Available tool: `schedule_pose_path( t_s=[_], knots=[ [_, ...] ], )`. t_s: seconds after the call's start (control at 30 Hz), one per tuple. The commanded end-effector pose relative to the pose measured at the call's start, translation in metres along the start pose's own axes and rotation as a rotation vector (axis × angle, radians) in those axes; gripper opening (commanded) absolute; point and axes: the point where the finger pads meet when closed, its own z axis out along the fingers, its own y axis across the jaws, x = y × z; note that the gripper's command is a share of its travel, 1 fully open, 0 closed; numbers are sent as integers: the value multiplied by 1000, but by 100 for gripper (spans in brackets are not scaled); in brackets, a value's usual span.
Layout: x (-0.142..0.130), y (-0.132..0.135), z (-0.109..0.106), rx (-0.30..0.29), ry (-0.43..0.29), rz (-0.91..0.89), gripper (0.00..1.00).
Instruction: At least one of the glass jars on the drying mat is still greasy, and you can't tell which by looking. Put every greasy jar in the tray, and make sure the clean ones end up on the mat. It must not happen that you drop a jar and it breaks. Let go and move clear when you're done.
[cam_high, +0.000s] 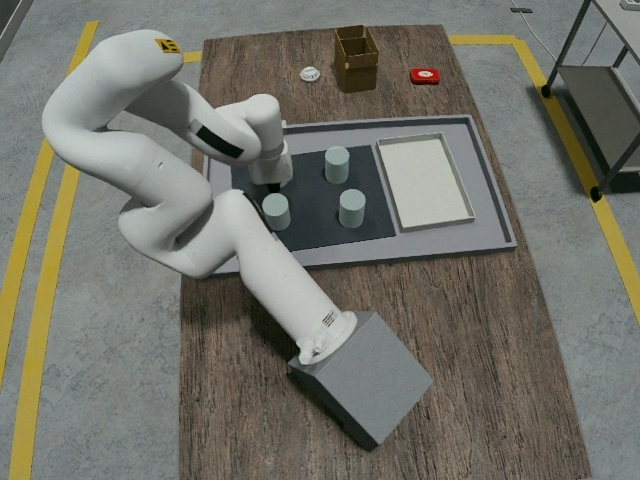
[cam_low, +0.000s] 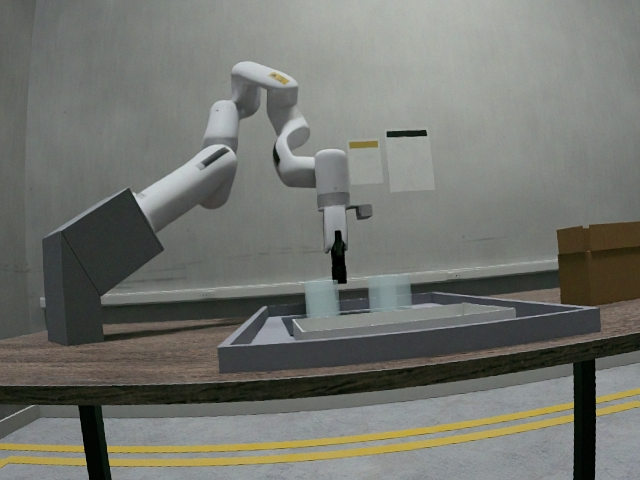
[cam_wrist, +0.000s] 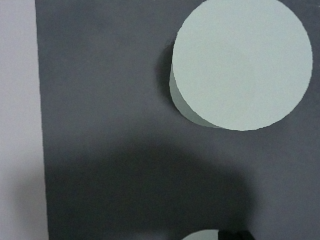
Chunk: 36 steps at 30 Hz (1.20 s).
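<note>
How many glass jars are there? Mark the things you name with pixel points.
4, all on the drying mat (cam_high: 315, 229) (cam_wrist: 100, 75): front-left jar (cam_high: 277, 214) (cam_wrist: 197, 236), front-right jar (cam_high: 352, 210) (cam_low: 320, 300), back-right jar (cam_high: 337, 167) (cam_low: 393, 293), back-left jar (cam_wrist: 242, 65) (cam_low: 376, 293). The arm hides that last one from above.

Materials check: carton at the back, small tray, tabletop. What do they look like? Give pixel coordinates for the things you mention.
Carton (cam_high: 360, 76) (cam_low: 599, 276): likely cardboard, matte brown, going by the open flaps and thin, folded-looking walls.
Small tray (cam_high: 428, 180) (cam_low: 403, 325): off-white, matte, thin straight walls; could be plastic or painted metal, can't tell.
Tabletop (cam_high: 439, 320) (cam_low: 155, 366): wood or wood-look laminate, dull brown with streaky grain.
</note>
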Motion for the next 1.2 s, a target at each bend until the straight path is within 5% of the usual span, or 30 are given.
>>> schedule_pose_path(
  t_s=[0.0,0.77,1.17],
  knots=[
    [1,0,-1,0,3,0,0],
    [-2,0,-3,0,3,0,0],
    [22,0,4,0,3,0,0]
  ],
)
